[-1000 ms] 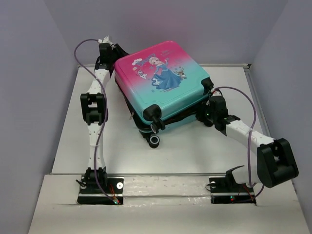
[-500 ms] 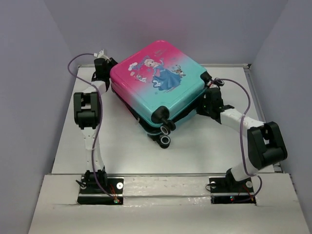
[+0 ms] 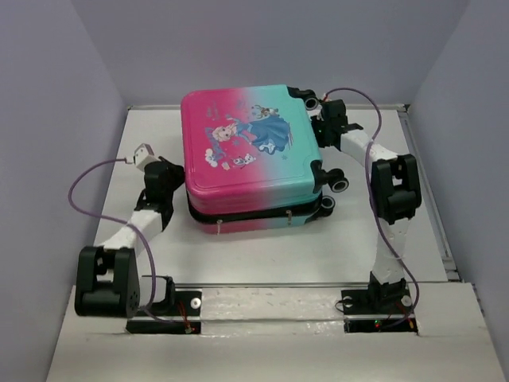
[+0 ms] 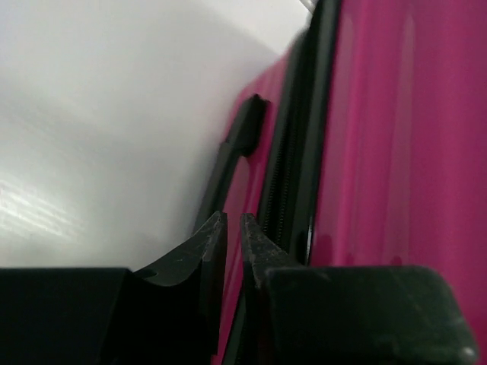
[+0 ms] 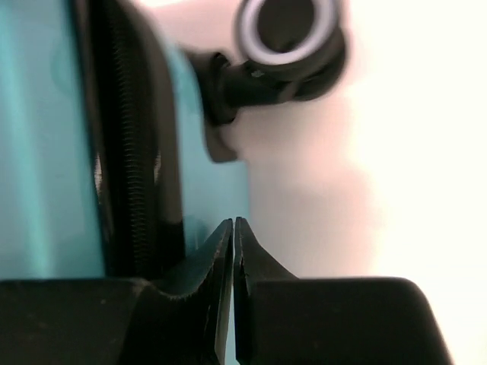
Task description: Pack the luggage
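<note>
The luggage (image 3: 250, 151) lies flat and closed on the white table (image 3: 262, 247), princess print up, pink half to the left and teal half to the right. My left gripper (image 3: 176, 181) is at its pink left side, low beside the seam. In the left wrist view the gripper (image 4: 233, 218) is slightly open, empty, next to the pink shell (image 4: 396, 137) and a black handle (image 4: 236, 144). My right gripper (image 3: 318, 127) is at the teal back right side by the wheels. In the right wrist view it (image 5: 233, 220) is shut and empty, beside the teal shell (image 5: 46, 137) and zipper (image 5: 125, 152).
Black wheels stick out at the suitcase's right side (image 3: 340, 181) and back right corner (image 3: 308, 99); one wheel (image 5: 288, 26) shows just ahead of my right gripper. Grey walls close the table at the back and both sides.
The suitcase has swung round from a diagonal pose and now lies flat and square. My left gripper moved from the back left to its near left side. My right gripper moved to its back right.
</note>
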You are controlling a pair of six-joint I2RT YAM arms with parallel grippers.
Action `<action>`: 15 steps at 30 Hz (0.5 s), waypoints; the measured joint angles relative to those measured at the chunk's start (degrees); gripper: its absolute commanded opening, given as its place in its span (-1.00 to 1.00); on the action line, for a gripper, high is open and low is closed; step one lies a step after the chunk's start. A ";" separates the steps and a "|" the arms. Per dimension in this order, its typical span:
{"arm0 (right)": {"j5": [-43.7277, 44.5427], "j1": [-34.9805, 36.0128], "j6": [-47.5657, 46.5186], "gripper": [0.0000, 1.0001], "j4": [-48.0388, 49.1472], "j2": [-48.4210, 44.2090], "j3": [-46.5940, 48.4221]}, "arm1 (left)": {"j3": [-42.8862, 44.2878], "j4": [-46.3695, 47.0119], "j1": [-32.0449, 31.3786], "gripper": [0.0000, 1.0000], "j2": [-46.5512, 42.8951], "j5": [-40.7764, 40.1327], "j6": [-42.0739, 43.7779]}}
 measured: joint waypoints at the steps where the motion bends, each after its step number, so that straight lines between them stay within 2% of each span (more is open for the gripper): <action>1: -1.53 -0.33 -0.02 -0.56 -0.50 4.22 5.88 | -1.49 -1.03 -1.03 -0.46 -2.38 -1.27 -0.13; 2: -2.54 -0.55 0.22 -0.13 -0.57 6.91 9.68 | -4.17 -2.08 -3.37 -0.42 -6.49 -2.89 -0.61; 4: -4.11 -0.70 0.70 0.30 -2.56 13.14 20.33 | -7.56 -3.54 -6.78 -0.41 -11.41 -4.61 -1.14; 5: -3.93 -0.74 0.79 0.61 -3.41 15.52 24.81 | -9.38 -4.66 -8.11 -0.37 -13.64 -5.18 -1.53; 6: -3.48 -0.90 0.63 0.73 -3.91 16.63 27.50 | -10.34 -5.33 -8.85 -0.36 -15.10 -5.66 -1.75; 7: -4.09 -1.09 0.98 0.88 -4.46 17.40 30.73 | -11.69 -7.67 -9.92 -0.28 -18.29 -6.19 -1.88; 8: -3.65 -1.01 1.16 0.94 -4.81 17.33 31.95 | -12.09 -9.05 -10.25 -0.23 -19.74 -6.47 -1.86; 11: -3.17 -0.59 0.98 1.00 -5.68 13.90 35.15 | -12.37 -14.80 -10.93 0.07 -25.03 -8.57 -1.22; 14: -1.92 0.94 -0.26 0.98 -8.02 8.33 35.10 | -12.11 -17.49 -10.97 0.21 -28.81 -10.32 -0.39; 15: -0.61 2.25 -1.49 0.74 -8.44 4.44 34.27 | -11.93 -18.36 -10.99 0.27 -29.94 -10.75 -0.26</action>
